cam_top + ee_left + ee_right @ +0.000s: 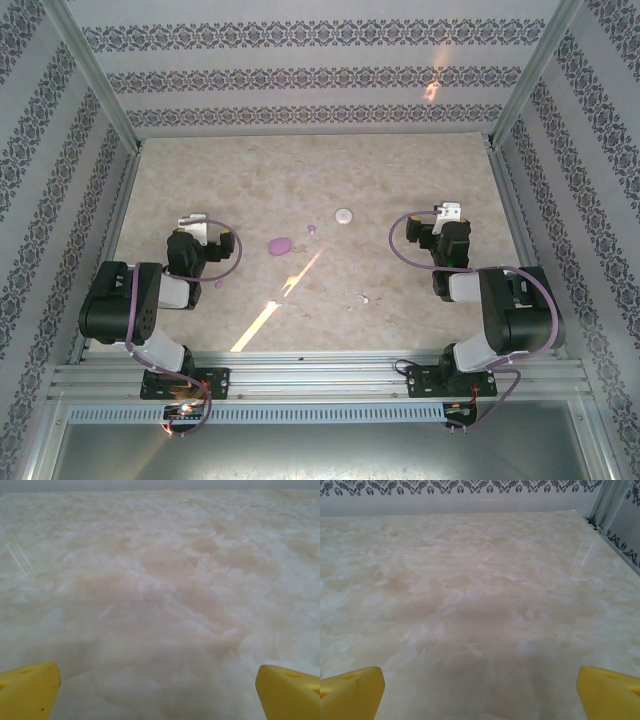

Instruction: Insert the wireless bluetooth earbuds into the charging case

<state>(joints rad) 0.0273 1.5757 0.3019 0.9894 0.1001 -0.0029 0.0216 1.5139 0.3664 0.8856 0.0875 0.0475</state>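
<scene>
Nearest, a metal rail (320,372) runs along the front edge and carries both arm bases. Just past it, the left gripper (197,230) and the right gripper (450,213) sit low over the table (420,160). Each has its yellow fingers (30,690) spread wide apart with nothing between them.

The tabletop is glossy cream marble with cloudy beige patches. A bright streak of light (270,315) slants across its near middle.

Between the two grippers, closer to the left one, lies the pink oval case (279,245); I cannot tell whether its lid is up. One tiny lilac earbud (311,230) rests just beyond it to the right. What looks like another earbud (219,285) lies beside the left arm. A white disc (344,215) sits a little farther back.

Farthest off, pale wallpaper (300,75) with dark ornamental bands closes three sides, framed by aluminium posts (530,75).
</scene>
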